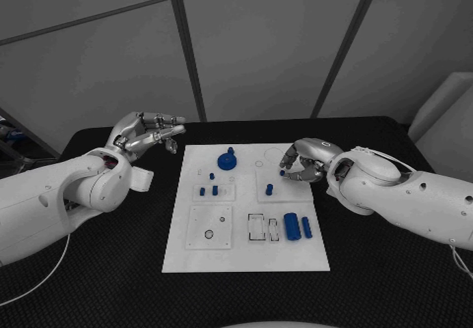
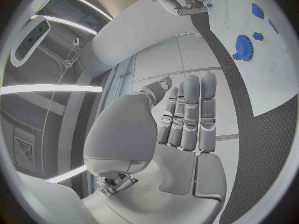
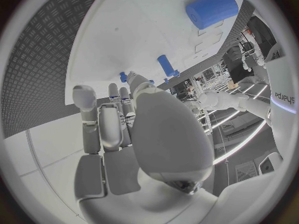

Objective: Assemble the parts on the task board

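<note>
The white task board [image 1: 247,239] lies in the middle of the black table. On it are a blue gear [image 1: 227,161], small blue pegs [image 1: 207,190], one peg [image 1: 269,188] right of them, and two blue cylinders [image 1: 292,223] near the right edge. My right hand [image 1: 303,162] hovers over the board's far right part, its thumb and a finger reaching for a small blue peg [image 1: 282,173]; the right wrist view shows that peg [image 3: 123,77] near the fingertips. My left hand [image 1: 147,133] is raised off the board's far left corner, fingers straight, holding nothing.
Outlined slots [image 1: 261,227] and a round hole plate [image 1: 210,229] mark the board's near half. Black mat [image 1: 374,273] surrounds the board on all sides. Grey wall panels [image 1: 266,55] rise behind the table's far edge.
</note>
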Motion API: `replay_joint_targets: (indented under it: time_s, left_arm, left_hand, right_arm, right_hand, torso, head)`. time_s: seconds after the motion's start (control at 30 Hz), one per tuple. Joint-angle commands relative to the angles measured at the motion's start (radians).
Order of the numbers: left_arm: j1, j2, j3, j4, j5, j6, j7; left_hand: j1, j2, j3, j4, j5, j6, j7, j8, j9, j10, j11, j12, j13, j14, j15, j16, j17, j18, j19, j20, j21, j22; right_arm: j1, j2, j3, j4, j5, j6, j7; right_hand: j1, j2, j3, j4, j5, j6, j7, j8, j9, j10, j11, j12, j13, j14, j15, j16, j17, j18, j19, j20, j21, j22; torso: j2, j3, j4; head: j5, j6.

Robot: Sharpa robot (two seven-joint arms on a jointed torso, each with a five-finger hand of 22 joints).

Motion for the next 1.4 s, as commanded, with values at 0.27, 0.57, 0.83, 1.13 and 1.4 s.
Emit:
replay_joint_targets:
  time_s: [0.27,0.57,0.83,1.13,1.4]
  left_arm:
    - [0.001,0.0,0.001,0.006,0.087,-0.018,0.044]
    - [0.0,0.002,0.001,0.004,0.089,-0.017,0.041]
    - [0.0,0.007,0.001,0.001,0.089,-0.012,0.039]
    - [0.0,0.01,0.001,-0.003,0.089,-0.014,0.037]
    - [0.0,0.009,0.001,-0.006,0.089,-0.02,0.034]
  left_hand:
    - [-0.009,0.003,-0.008,0.0,-0.004,-0.017,0.003,-0.006,0.0,-0.013,0.003,0.005,-0.001,-0.009,0.002,-0.01,-0.004,-0.01,-0.006,0.005,-0.01,-0.004]
    - [-0.009,0.006,-0.01,0.0,-0.004,-0.025,0.007,-0.008,0.0,-0.017,0.005,0.009,-0.001,-0.01,0.004,-0.012,-0.007,-0.01,-0.005,0.007,-0.015,-0.007]
    - [-0.006,0.012,-0.01,0.0,-0.004,-0.014,0.006,0.0,0.003,-0.021,0.005,0.015,-0.001,-0.011,0.004,-0.014,-0.009,-0.009,-0.005,0.008,-0.019,-0.009]
    - [-0.005,0.012,-0.011,-0.001,-0.004,-0.013,0.005,0.001,0.003,-0.022,0.005,0.016,-0.001,-0.012,0.004,-0.015,-0.009,-0.009,-0.005,0.008,-0.02,-0.01]
    - [-0.004,0.01,-0.014,-0.003,-0.004,-0.022,0.008,0.0,0.002,-0.032,0.007,0.018,-0.002,-0.015,0.005,-0.019,-0.013,-0.009,-0.005,0.009,-0.025,-0.013]
  right_arm:
    - [-0.005,0.024,0.0,-0.013,-0.044,0.033,-0.036]
    - [-0.014,0.038,0.0,-0.028,-0.051,0.05,-0.042]
    - [-0.021,0.045,0.0,-0.036,-0.074,0.064,-0.04]
    - [-0.024,0.057,0.0,-0.037,-0.084,0.07,-0.039]
    - [-0.025,0.059,0.0,-0.036,-0.092,0.082,-0.045]
  right_hand:
    - [0.002,-0.003,0.02,-0.006,0.0,-0.001,0.004,-0.012,0.0,-0.002,0.006,-0.007,-0.011,0.03,0.011,-0.002,-0.001,-0.006,0.0,0.011,-0.002,0.001]
    - [0.028,0.011,0.102,-0.038,-0.038,0.038,-0.003,-0.014,0.004,0.037,-0.002,0.001,-0.032,0.032,0.004,0.011,0.011,-0.008,0.006,0.007,0.015,0.022]
    - [0.03,0.014,0.161,-0.075,-0.043,0.085,-0.016,-0.005,0.008,0.081,-0.015,0.006,-0.041,0.036,-0.007,0.025,0.025,-0.012,0.017,-0.003,0.039,0.052]
    - [0.012,0.007,0.186,-0.094,-0.047,0.094,-0.018,-0.01,0.007,0.094,-0.018,-0.003,-0.047,0.036,-0.01,0.028,0.024,-0.013,0.016,-0.006,0.045,0.058]
    - [0.005,0.003,0.199,-0.106,-0.047,0.094,-0.017,-0.016,0.005,0.095,-0.017,-0.009,-0.051,0.036,-0.009,0.029,0.024,-0.013,0.014,-0.006,0.047,0.06]
  torso:
    - [0.0,0.0,0.0011]
    - [0.001,0.0002,-0.0011]
    - [0.001,0.0008,-0.0014]
    - [0.0,0.0005,0.0001]
    - [0.0,0.0005,-0.0016]
  head:
    - [-0.005,-0.007]
    - [-0.004,-0.011]
    - [-0.002,-0.014]
    - [-0.007,-0.017]
    - [-0.005,-0.019]
